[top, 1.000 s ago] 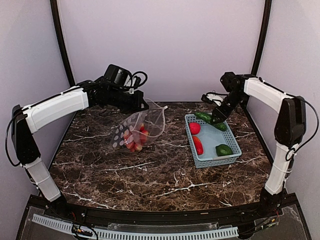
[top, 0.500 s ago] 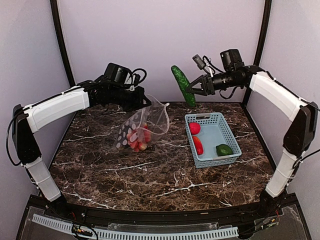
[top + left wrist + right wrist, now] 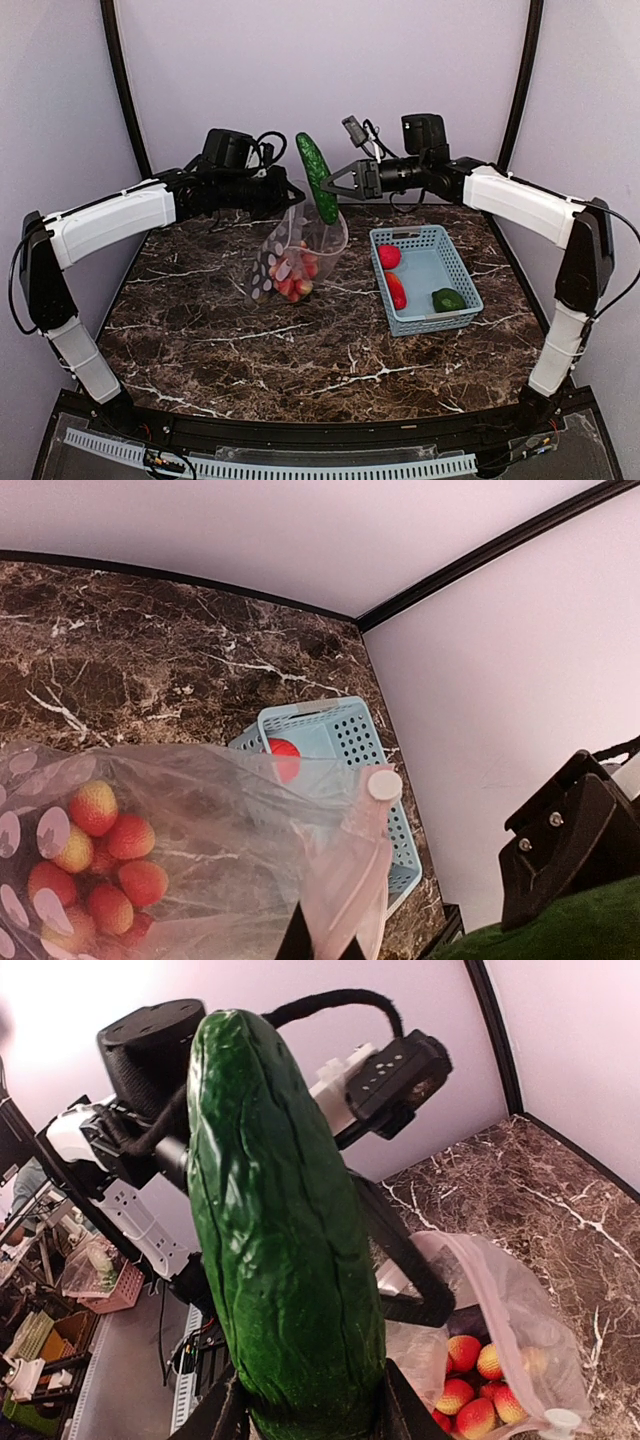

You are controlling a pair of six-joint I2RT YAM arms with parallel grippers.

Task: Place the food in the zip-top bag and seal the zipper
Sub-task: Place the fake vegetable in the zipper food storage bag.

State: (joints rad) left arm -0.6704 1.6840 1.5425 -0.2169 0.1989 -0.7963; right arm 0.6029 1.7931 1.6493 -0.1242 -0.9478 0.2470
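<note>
Nearest the bottom of the top view, the dark marble table [image 3: 300, 350] carried the light-blue basket [image 3: 470, 300] right of centre. In it lay the avocado-like piece [image 3: 448, 299] at its lower right, and the pepper [image 3: 397, 290] and tomato [image 3: 389, 256] along its left wall. Farther up, at the middle of the frame, hung the zip-top bag [image 3: 300, 255] with the berries [image 3: 293, 280] gathered in its bottom. Its mouth faced upward, and the zipper [image 3: 384, 784] showed its white slider in the left wrist view. The left gripper [image 3: 283, 190], reaching in from the upper left, was closed tight on the bag's upper rim and held it clear of the table. The right gripper [image 3: 335, 183], coming from the upper right, was clamped on the cucumber [image 3: 317, 178] at roughly half its widest spread, gripping it near its lower half. The cucumber stood almost upright, its top leaning a little toward the upper left and its lower tip right at the open mouth. Whether the tip had crossed the rim could not be told. The bag therefore lay directly below the right gripper, along the cucumber's own long axis. A descent along that line looked like what the next move needed, with the floppy rim the likeliest snag.
</note>
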